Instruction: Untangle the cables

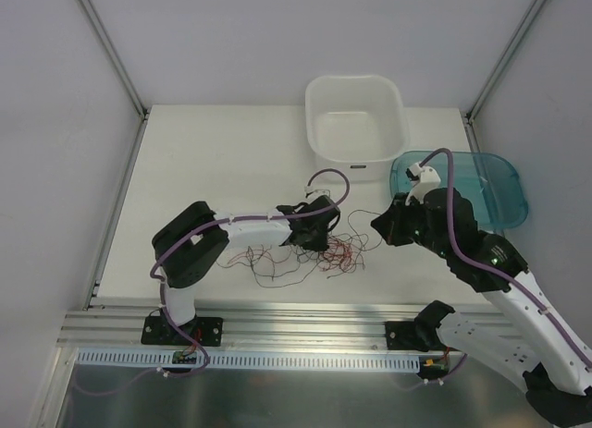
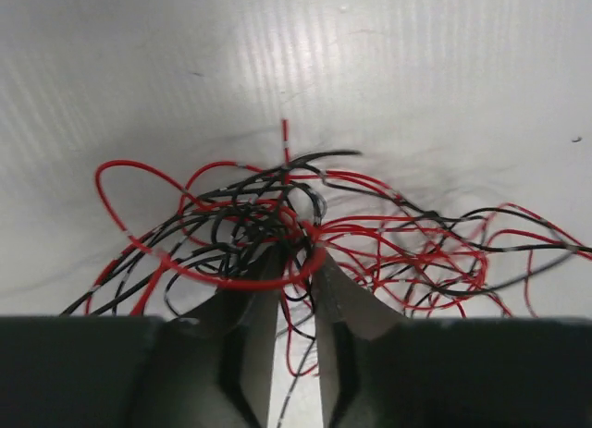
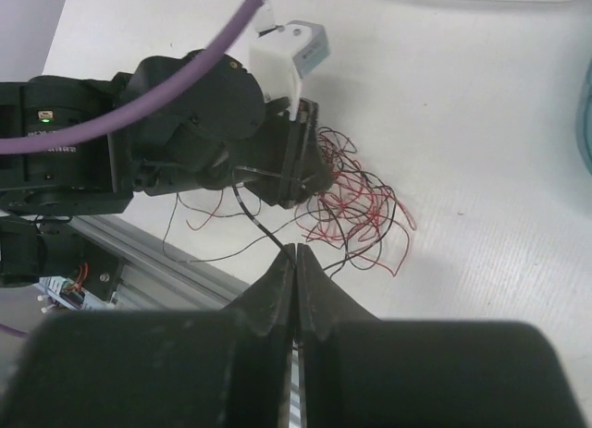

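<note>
The cables are a loose tangle of thin red and black wires on the white table, between the two grippers. My left gripper is down on the tangle. In the left wrist view its jaws stand nearly closed, a narrow gap between them, pinching the knotted middle of the cables. My right gripper sits just right of the tangle. In the right wrist view it is shut on a single black strand that runs up to the left gripper, with the rest of the cables beside it.
A white tub stands at the back of the table. A clear blue lid lies at the right, behind my right arm. An aluminium rail runs along the near table edge and also shows in the right wrist view.
</note>
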